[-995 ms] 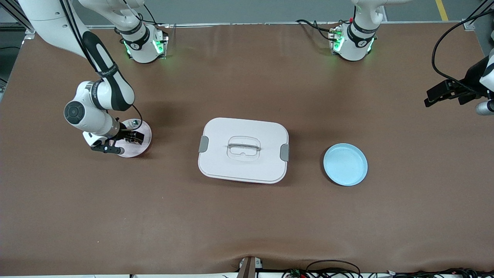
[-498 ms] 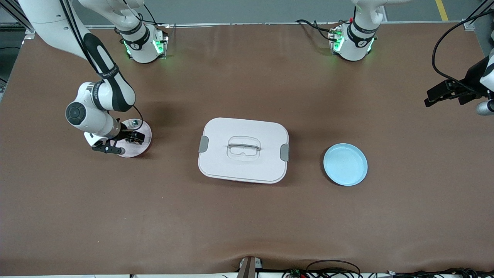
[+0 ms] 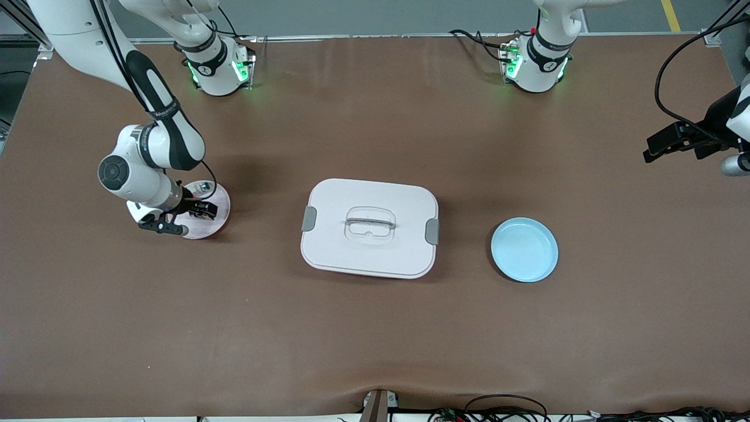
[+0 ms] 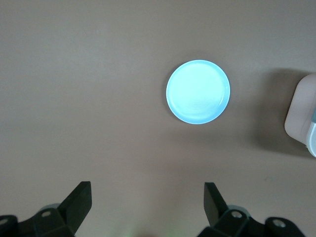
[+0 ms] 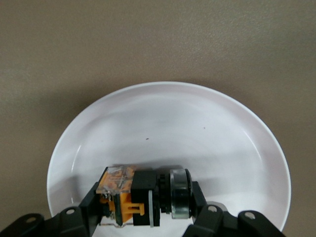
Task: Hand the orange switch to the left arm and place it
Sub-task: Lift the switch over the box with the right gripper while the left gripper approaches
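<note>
The orange switch [image 5: 123, 195], a black cylinder with an orange blocky end, lies on its side on the pink plate [image 5: 173, 123]. My right gripper [image 5: 147, 200] is down on that plate [image 3: 215, 225], shut on the switch with a finger at each end. In the front view the right gripper [image 3: 202, 209] hides the switch. The white box [image 3: 369, 228] with grey clips sits at the table's middle. My left gripper [image 3: 648, 149] hangs open over the left arm's end of the table, and in its wrist view the fingers [image 4: 81, 195] stand wide apart with nothing between them.
A blue plate [image 3: 524, 249] lies beside the box toward the left arm's end, and it shows in the left wrist view [image 4: 198, 92] with the box's corner [image 4: 301, 116]. A small white part with green bits [image 3: 203, 186] rests on the pink plate's rim.
The right gripper's fingers have closed on the orange switch on the pink plate. The left arm has stayed in place.
</note>
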`<move>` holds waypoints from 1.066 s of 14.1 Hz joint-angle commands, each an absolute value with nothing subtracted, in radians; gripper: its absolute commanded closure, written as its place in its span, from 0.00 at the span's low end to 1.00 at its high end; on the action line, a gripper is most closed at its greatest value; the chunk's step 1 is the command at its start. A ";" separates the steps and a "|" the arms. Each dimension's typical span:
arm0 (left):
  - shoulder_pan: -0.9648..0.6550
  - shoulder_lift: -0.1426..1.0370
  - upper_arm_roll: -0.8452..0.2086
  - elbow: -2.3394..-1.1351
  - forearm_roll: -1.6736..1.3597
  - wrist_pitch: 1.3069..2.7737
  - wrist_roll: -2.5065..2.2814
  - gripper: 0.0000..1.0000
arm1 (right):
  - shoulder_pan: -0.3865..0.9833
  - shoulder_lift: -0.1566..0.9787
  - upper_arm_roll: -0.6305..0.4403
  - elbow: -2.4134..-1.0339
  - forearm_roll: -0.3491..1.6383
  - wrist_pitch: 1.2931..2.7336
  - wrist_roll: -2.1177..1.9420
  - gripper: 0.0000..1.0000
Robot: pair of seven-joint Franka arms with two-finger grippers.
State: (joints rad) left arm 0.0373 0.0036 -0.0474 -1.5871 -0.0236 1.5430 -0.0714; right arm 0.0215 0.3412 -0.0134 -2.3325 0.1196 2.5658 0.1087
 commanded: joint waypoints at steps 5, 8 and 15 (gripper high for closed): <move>0.080 -0.006 -0.054 -1.604 -0.259 1.551 -0.057 0.00 | 0.052 0.337 0.008 -1.995 0.175 2.081 0.362 1.00; 0.077 -0.067 -0.058 -1.698 -0.423 1.587 -0.064 0.00 | 0.052 0.333 0.006 -1.925 0.352 1.971 0.376 1.00; 0.078 -0.296 -0.210 -2.075 -0.583 1.872 -0.061 0.00 | 0.172 0.337 0.008 -1.672 0.535 1.839 0.887 1.00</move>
State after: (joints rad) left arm 0.0711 -0.2021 -0.1538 -1.9268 -0.5560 1.7706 -0.0756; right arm 0.1389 0.3325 0.0151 -1.7428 0.4799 1.8657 0.7547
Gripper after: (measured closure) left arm 0.000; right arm 0.273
